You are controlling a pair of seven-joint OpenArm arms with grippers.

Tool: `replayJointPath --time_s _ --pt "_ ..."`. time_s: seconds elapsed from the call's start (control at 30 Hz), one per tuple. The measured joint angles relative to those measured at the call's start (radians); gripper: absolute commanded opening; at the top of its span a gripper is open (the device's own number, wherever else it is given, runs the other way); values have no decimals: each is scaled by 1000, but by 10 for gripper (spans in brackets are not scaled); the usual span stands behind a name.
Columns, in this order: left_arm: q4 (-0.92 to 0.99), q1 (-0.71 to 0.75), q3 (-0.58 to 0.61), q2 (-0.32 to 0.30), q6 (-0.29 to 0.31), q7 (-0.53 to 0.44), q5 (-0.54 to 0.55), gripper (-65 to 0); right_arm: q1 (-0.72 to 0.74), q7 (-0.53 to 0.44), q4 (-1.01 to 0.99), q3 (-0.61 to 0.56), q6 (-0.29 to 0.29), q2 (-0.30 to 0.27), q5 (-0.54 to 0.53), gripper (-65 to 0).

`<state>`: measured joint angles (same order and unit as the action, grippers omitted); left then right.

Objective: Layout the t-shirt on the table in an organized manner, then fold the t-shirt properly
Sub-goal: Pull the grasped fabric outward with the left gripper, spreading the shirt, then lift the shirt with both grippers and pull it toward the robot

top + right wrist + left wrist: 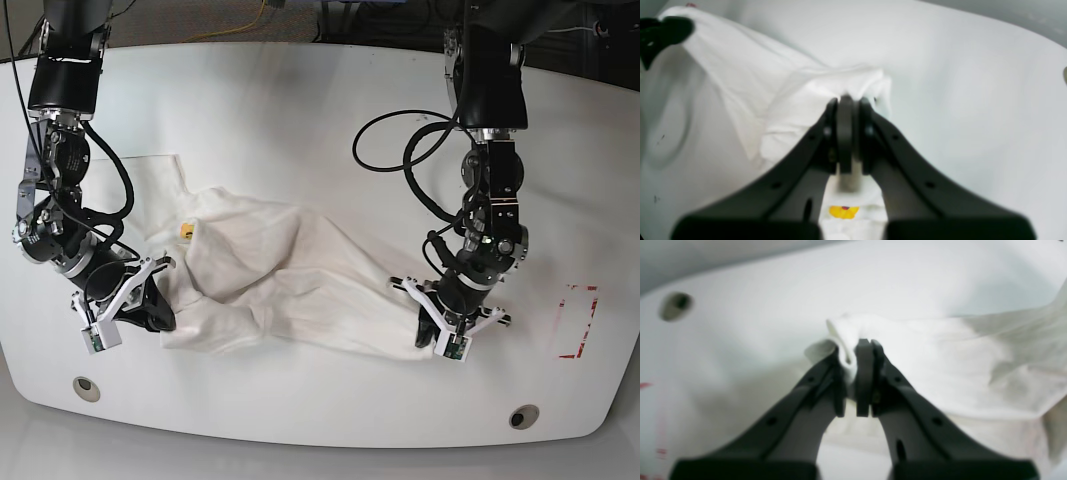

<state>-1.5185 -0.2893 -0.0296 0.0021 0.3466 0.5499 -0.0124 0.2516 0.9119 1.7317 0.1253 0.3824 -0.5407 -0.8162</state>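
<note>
The white t-shirt [290, 265] lies crumpled across the table [300, 100], stretched between both grippers, with its small yellow emblem [184, 231] facing up. My left gripper [435, 335] is shut on a bunched edge of the shirt; in the left wrist view [853, 351] white cloth [940, 356] is pinched between the fingers. My right gripper [160, 315] is shut on the shirt's other lower edge; the right wrist view [846, 101] shows the cloth [800, 100] gathered at the fingertips and the emblem [843, 211] below them.
A red tape rectangle [578, 320] marks the table to the right of the left gripper. Two round grommet holes [86, 385] [519, 417] sit near the front edge; one shows in the left wrist view [675, 306]. Black cables [400, 150] hang by the left arm.
</note>
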Motion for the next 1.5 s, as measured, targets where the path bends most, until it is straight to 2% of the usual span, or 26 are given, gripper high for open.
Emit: replayJointPath --time_s 0.27,0.4,0.53,0.73,0.87,1.07,1.2,1.33,1.5 --pt "-239 61 -7 -75 5 187 2 -612 -3 3 4 7 1 -20 -17 -650" --pt "-337 110 -41 -83 9 232 7 -612 -19 -5 14 14 4 -21 -59 -650" --pt "-373 143 -96 -101 72 282 14 -612 -59 0 18 53 3 -19 -72 -650" --pt "-401 169 -202 -109 131 331 13 -612 -112 5 42 99 8 -21 -108 -650" --pt "-403 185 -257 -122 201 357 31 -612 -147 2 72 105 10 -33 -111 -650" --pt "-404 221 -312 -148 268 483 11 -612 -243 1 119 164 10 -34 -127 -650" --pt "-406 263 -318 -163 325 488 11 -612 -301 9 142 193 3 -33 -148 -650" --pt "-406 314 -316 -150 359 489 18 -612 -355 5 174 225 10 -30 -180 -650" --pt "-407 356 -315 -150 357 487 13 -612 -403 6 204 232 0 -3 -169 -650"
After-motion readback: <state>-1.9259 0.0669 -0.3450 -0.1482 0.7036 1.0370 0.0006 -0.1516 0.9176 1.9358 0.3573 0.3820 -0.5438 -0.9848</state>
